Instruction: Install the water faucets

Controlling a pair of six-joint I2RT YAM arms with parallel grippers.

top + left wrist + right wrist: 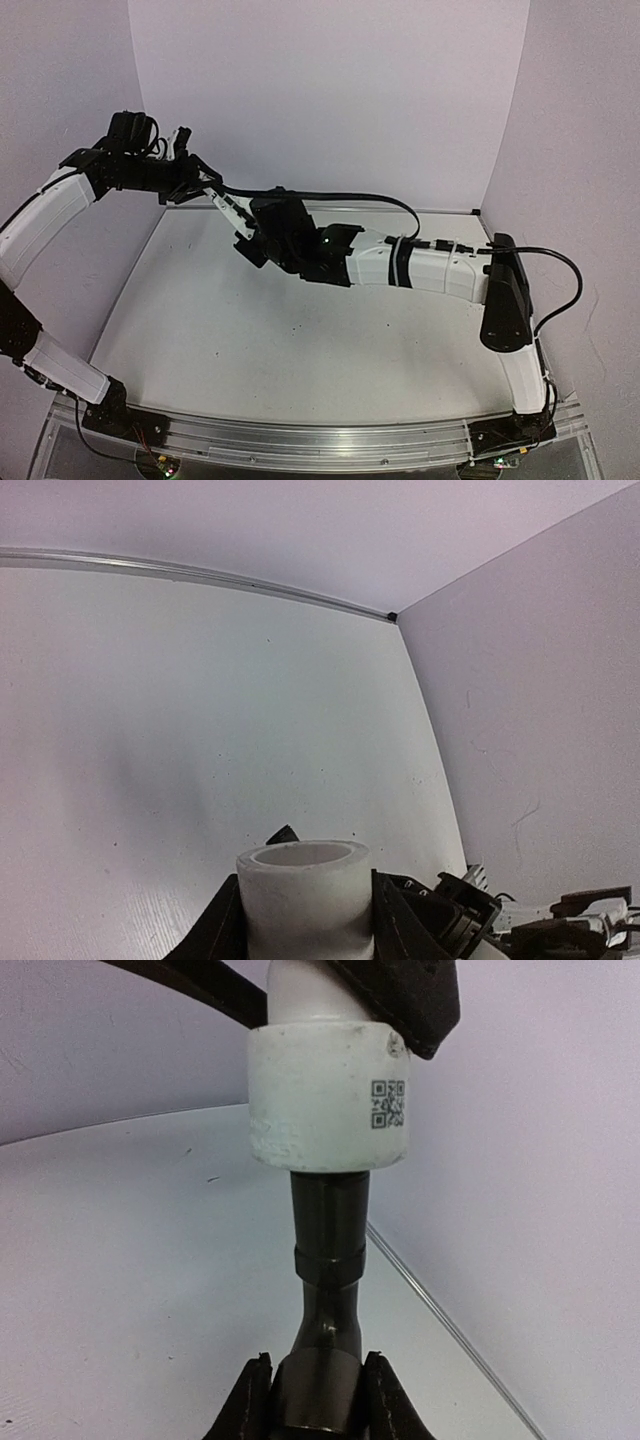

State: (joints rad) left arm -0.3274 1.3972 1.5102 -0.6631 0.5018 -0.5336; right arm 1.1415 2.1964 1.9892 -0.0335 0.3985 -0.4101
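Risk: jamming or losing grip if pushing off-axis. Left hand clamping white cylinder fitting, right hand clamping black spout piece, its end sitting inside fitting, mid-air above worktop.

White cylinder fitting (black QR code printed on it), dark spout piece, white table

Illumination is even and diffuse, with a lilac cast on the walls. The surface is bright, without hard glare; the left wrist view shows one faint, soft-edged shadow on it. The overhead view is slightly grainy. The left wrist view bends the far rail slightly. The white fitting is sharp; the black piece carries a dull sheen
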